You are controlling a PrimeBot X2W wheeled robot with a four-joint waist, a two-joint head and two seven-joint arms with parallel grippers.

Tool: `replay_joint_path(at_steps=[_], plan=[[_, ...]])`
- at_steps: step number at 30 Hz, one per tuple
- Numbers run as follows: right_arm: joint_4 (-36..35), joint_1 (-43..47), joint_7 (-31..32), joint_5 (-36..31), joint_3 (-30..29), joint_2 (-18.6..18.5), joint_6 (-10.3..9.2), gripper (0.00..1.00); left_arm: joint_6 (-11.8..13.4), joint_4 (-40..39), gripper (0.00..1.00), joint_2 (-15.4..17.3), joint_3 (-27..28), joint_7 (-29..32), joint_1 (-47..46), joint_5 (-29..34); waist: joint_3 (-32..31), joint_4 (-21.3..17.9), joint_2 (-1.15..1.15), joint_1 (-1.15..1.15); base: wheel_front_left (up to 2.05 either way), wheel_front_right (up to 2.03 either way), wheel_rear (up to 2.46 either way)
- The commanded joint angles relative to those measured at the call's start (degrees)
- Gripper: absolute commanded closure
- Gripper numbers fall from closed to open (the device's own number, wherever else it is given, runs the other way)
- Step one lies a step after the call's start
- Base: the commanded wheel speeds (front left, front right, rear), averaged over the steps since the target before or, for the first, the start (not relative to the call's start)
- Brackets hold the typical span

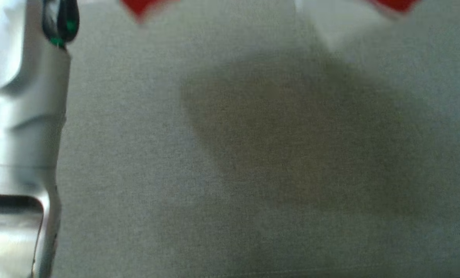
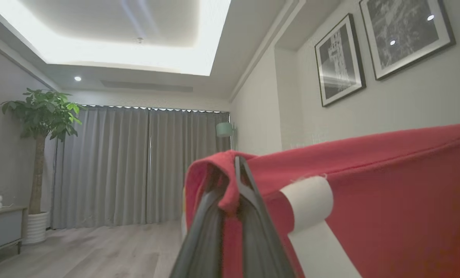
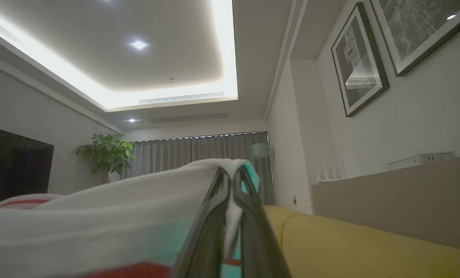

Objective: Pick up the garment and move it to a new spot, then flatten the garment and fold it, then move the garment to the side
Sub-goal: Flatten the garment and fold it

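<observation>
We're mid-carry, we reckon; flatten and fold to go
Our left gripper (image 2: 235,170) and right gripper (image 3: 232,175) are both clamped on the red-white-teal cloth garment (image 2: 388,181), bottom centre of frame.

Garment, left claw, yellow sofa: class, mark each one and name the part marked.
garment (image 2: 388,185), left wrist view, red cloth right of the white stripe.
left claw (image 2: 234,170), left wrist view, between the fingertips pinching the hem.
yellow sofa (image 3: 349,247), right wrist view, cushion top.

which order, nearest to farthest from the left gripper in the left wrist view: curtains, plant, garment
1. garment, clamped in the left gripper, stretching right
2. plant, far left, in front of the curtains
3. curtains, across the far wall
</observation>
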Motion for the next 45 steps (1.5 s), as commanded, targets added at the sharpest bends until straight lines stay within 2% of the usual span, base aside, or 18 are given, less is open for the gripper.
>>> replay_joint_path(at_steps=[1,4,7,17,23,27,34,45], plan=[[0.0,-2.8,-0.7,-0.9,-1.4,0.7,-0.05,1.00,0.4,-3.1,1.00,1.1,3.8,-0.2,-2.4,0.1,1.5,-0.2,0.00,-0.02,0.00,0.00,0.00],[1.6,-1.7,-0.8,-0.9,-2.3,1.3,-0.05,1.00,-0.5,-3.4,1.00,-0.1,5.2,-0.2,1.5,0.4,1.1,-0.5,0.00,-0.02,0.00,0.00,0.00],[2.8,4.3,-0.8,0.7,-0.8,1.2,-0.05,1.00,-1.4,-2.0,1.00,-1.1,6.1,-0.2,8.2,0.4,0.4,-0.9,0.00,-0.02,0.00,0.00,0.00],[2.7,38.7,-0.8,11.6,1.6,0.8,-0.05,1.00,-3.0,7.2,1.00,-5.8,11.0,-0.2,37.4,-2.0,-3.1,-3.1,0.00,-0.02,0.00,0.00,0.00],[-0.6,53.8,-0.8,15.8,3.0,2.1,-0.05,1.00,-3.2,8.9,1.00,-7.7,13.9,-0.2,48.8,-2.6,-6.0,-4.7,0.00,-0.02,0.00,0.00,0.00],[-2.0,58.9,-0.8,17.6,4.0,2.6,-0.05,1.00,-3.3,8.1,1.00,-8.1,15.2,-0.2,53.0,-3.0,-8.5,-5.0,0.00,-0.02,0.00,0.00,0.00],[-4.1,67.6,-0.8,20.5,4.3,1.9,-0.05,1.00,-3.3,5.0,1.00,-8.1,11.0,-0.2,61.2,-7.1,-14.0,-4.1,0.00,-0.02,0.00,0.00,0.00],[-10.3,74.1,1.3,22.7,1.9,1.9,-0.05,1.00,-2.9,-1.0,1.00,-8.2,8.0,-0.2,65.2,-8.2,-15.3,-1.6,0.00,-0.02,0.00,0.00,0.00]])
